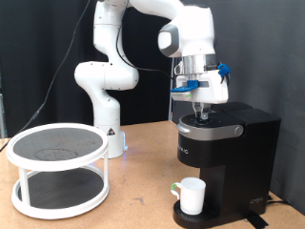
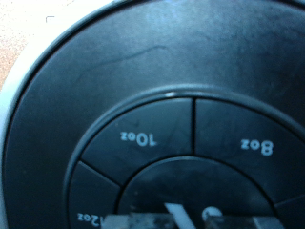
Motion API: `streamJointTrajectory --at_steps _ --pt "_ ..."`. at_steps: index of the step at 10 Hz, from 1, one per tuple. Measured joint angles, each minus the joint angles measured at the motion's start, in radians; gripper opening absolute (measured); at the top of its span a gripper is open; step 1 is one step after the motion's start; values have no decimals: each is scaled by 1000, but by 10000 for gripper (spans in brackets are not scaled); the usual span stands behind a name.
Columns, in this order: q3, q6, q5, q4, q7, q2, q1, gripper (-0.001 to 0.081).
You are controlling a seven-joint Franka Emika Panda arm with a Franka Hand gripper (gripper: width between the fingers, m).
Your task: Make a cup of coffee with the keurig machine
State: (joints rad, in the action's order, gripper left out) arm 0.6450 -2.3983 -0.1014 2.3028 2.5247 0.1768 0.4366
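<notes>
wrist view shows 10oz button (image 2: 139, 139) close-up; gripper (image 1: 201, 115) on keurig machine (image 1: 229, 153), empty, open or closed state unclear.

From here I see the coffee maker (image 1: 225, 157) as matt black plastic, with a thin silvery trim around its button panel (image 2: 172, 143), whose buttons look smooth and faintly sheeny. The mug (image 1: 192, 196) reads as glossy white ceramic. The two-tier rack (image 1: 57, 169) has smooth white rims and dark mesh-like shelves. The bench (image 1: 143, 191) looks like matt brown wood
</notes>
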Motion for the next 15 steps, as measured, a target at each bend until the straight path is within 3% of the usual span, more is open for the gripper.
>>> streamJointTrajectory --at_steps 7,15 --pt "-7 14 -2 -16 3 -20 1 0" --pt "-38 187 -76 -126 -31 -107 2 0"
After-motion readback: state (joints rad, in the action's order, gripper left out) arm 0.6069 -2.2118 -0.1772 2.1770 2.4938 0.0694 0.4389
